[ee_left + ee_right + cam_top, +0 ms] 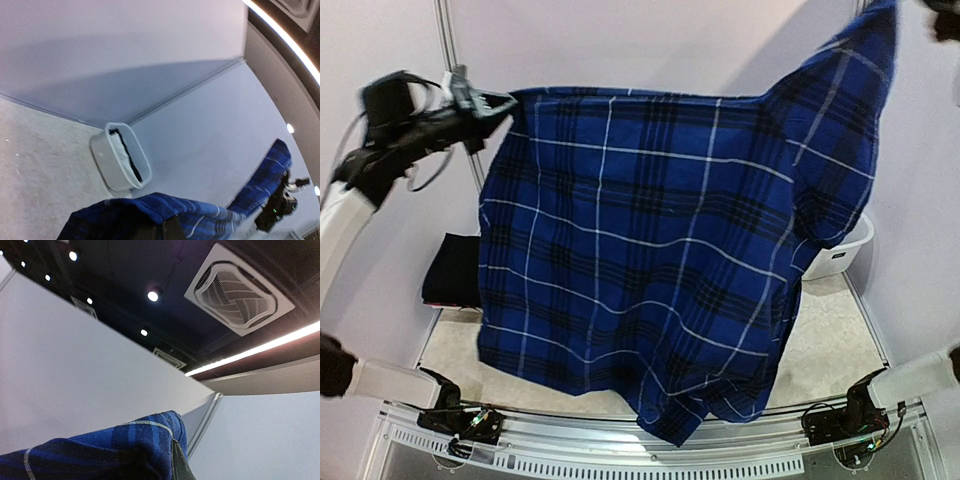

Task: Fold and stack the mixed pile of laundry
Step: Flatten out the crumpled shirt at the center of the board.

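Item: blue plaid shirt [650, 260], hanging spread in the air above the table [830, 350], its lower hem dangling near the table's near edge. Left gripper [498, 103] is closed on the shirt's upper left corner, and right gripper [942, 18], raised higher at the far right and partly out of view, is pinched on the opposite upper end. Also present: black garment [450, 268] lying on the table behind the shirt's left edge; white basket [845, 250] behind its right edge.

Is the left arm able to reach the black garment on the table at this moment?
Probably not yet. The left end effector is raised high and shut on the shirt, which hangs partly in front of the black garment. It would have to let go first.
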